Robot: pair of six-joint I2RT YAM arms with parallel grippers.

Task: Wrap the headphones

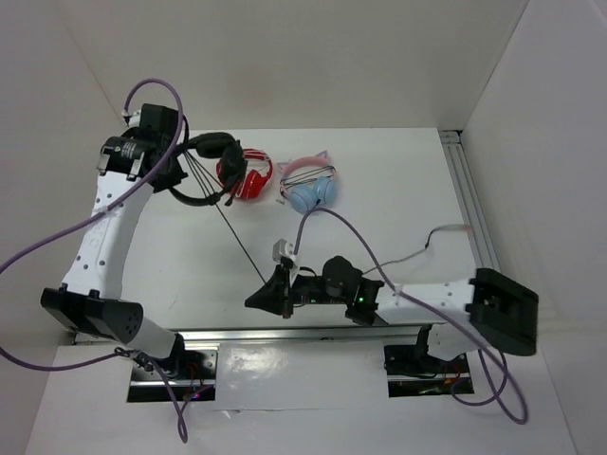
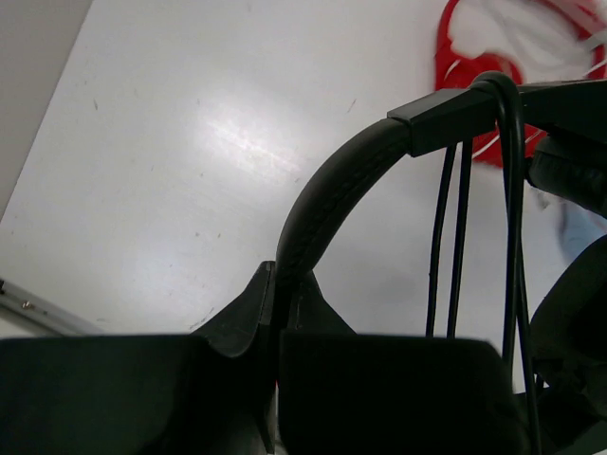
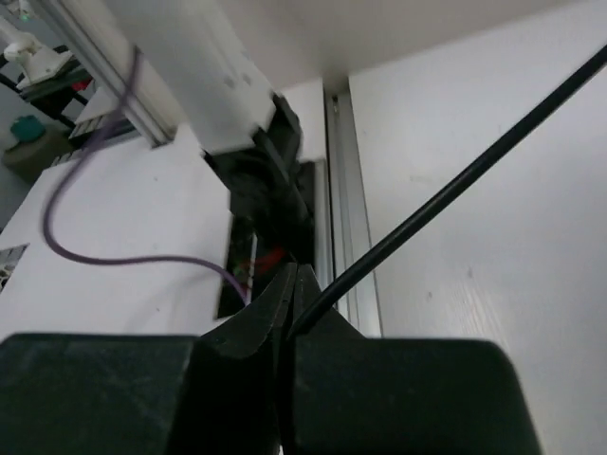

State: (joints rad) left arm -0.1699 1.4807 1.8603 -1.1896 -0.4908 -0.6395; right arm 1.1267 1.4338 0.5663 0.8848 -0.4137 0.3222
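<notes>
Left jaws grip the headphones (image 1: 213, 145) by the band (image 2: 327, 194), right jaws pinch the taut cable (image 3: 455, 180); if I pull harder, either could slip free.

Black headphones (image 1: 213, 142), red headphones (image 1: 248, 176), white table (image 1: 398, 190)

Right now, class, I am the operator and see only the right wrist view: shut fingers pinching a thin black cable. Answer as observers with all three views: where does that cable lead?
Observer: From the right gripper the cable runs straight to the black headphones at the far left of the table.
Operator: Are they lying loose?
Observer: No, the left gripper is shut on their headband.
Operator: Any wraps on yet?
Observer: Several cable strands hang over the headband beside the earcup.
</notes>
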